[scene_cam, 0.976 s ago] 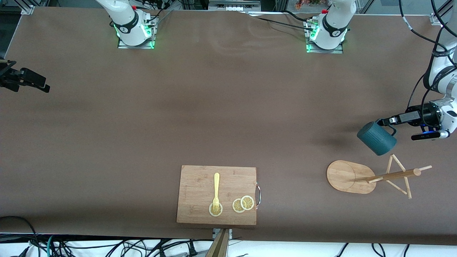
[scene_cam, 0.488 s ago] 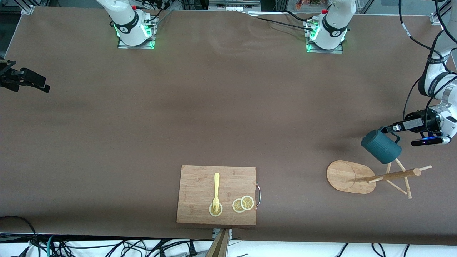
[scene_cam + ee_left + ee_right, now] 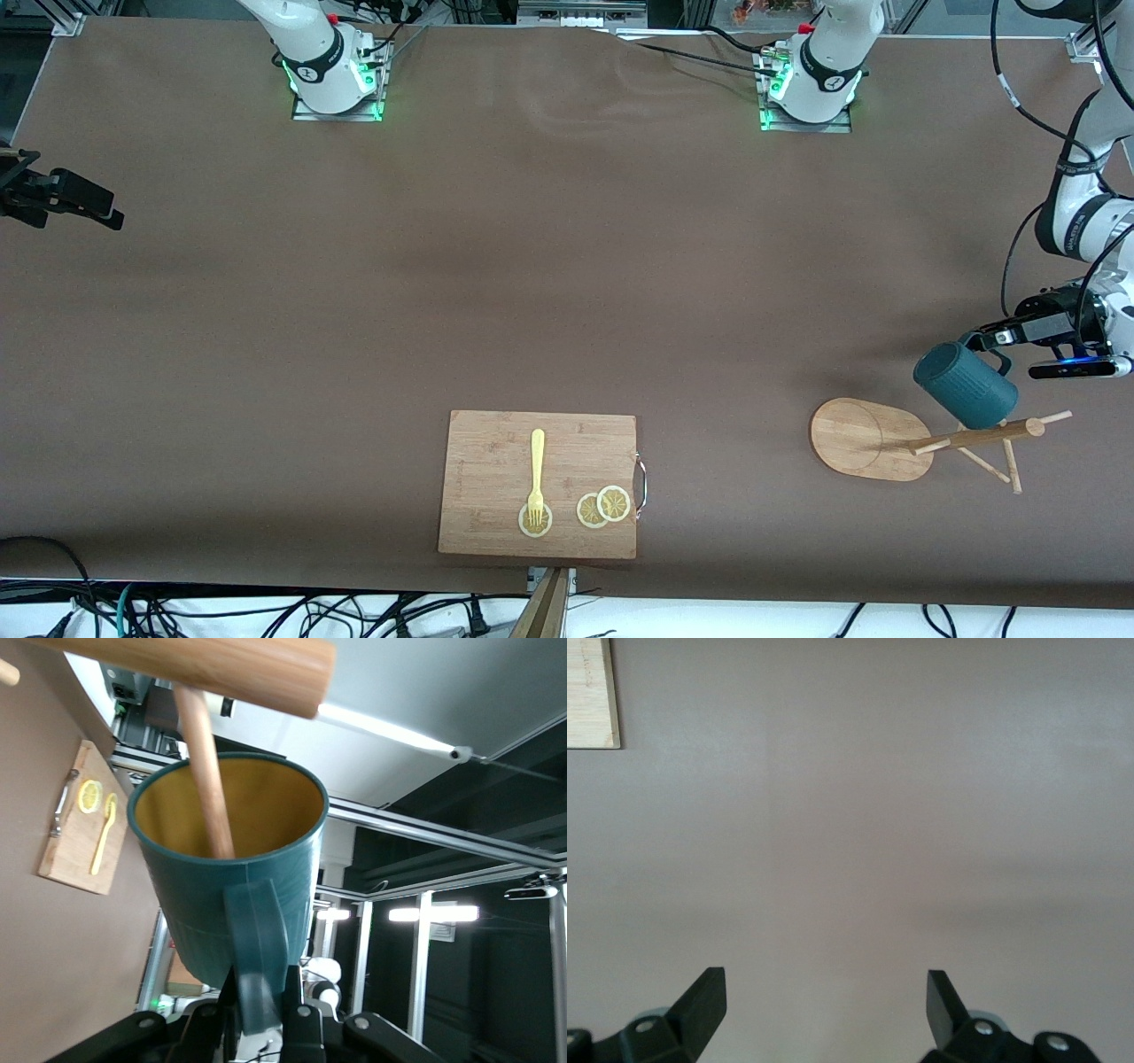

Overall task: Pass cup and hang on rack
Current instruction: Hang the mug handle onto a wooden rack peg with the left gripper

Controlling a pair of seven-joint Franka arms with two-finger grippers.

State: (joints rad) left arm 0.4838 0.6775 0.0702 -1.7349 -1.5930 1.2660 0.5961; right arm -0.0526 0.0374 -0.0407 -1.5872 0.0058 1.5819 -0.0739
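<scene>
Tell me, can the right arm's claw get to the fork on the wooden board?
Probably yes. The right claw hangs open over bare table, and the fork lies uncovered on the cutting board, with nothing between them.

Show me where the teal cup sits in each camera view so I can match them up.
Front view: the cup, held by its handle in the left gripper, over the rack.
Left wrist view: the cup fills the centre, a rack peg inside its mouth.
Right wrist view: not in it.
Shared landmark: the cutting board.

left gripper: jaws clamped, arm extended | right gripper: jaws apart, arm waits
</scene>
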